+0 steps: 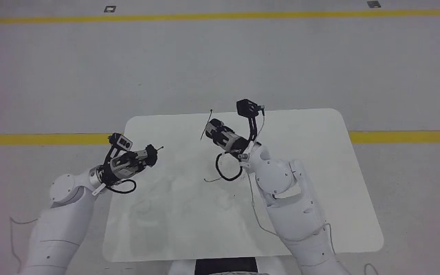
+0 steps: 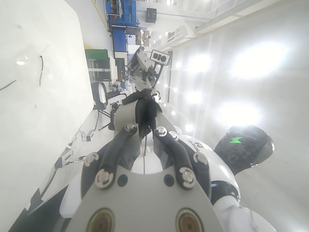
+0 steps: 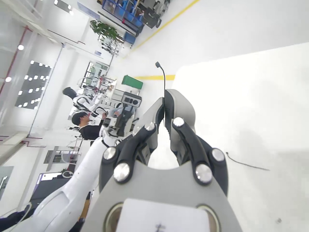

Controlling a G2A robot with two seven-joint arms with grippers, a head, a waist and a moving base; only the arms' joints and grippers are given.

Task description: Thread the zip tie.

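Zip tie (image 3: 165,81) — its middle hidden inside the right gripper (image 3: 164,103).

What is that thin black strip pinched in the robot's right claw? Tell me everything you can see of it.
It is a thin black plastic zip tie, slim and slightly bent, with a small blocky head at its free end. The right claw is shut on the strap partway along, a grey finger pressing each side. The head end sticks out past the fingertips; a short tail shows behind them. It is unlooped, in the air over the white table, touching only the claw.
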